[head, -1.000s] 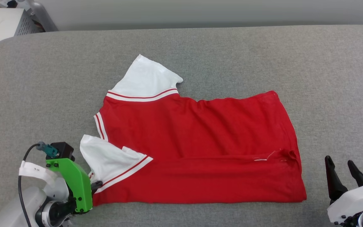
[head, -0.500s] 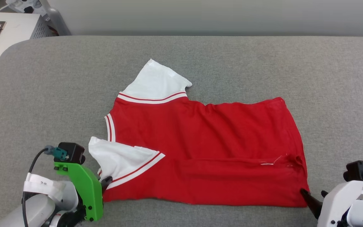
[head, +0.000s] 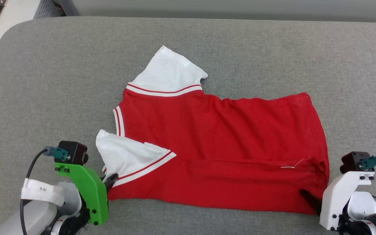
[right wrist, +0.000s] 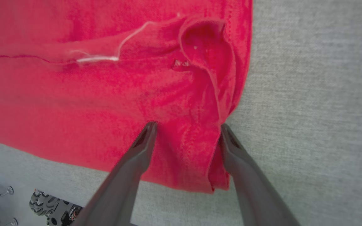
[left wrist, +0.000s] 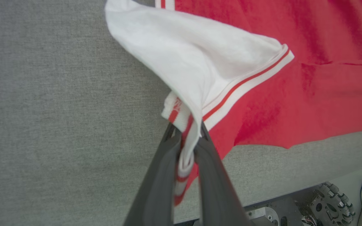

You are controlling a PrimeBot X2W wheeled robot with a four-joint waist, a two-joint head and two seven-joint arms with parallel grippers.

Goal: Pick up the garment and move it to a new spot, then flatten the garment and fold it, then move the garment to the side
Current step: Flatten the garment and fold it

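One garment (head: 220,143) is being supported by the tabletop (head: 44,81). Its sleeve trim is being clamped by the left gripper (left wrist: 186,142), its hem corner straddled by the right gripper (right wrist: 189,131), jaws wide apart.

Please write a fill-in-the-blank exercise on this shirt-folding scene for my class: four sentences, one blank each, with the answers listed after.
1. The left gripper has its jaws ______ on the striped trim of the garment.
2. The right gripper has its jaws ______ at the garment's hem corner.
3. The garment's body is red, while its sleeves are ______.
4. The garment lies on a cloth-covered surface whose colour is ______.

Missing words: shut; open; white; grey.
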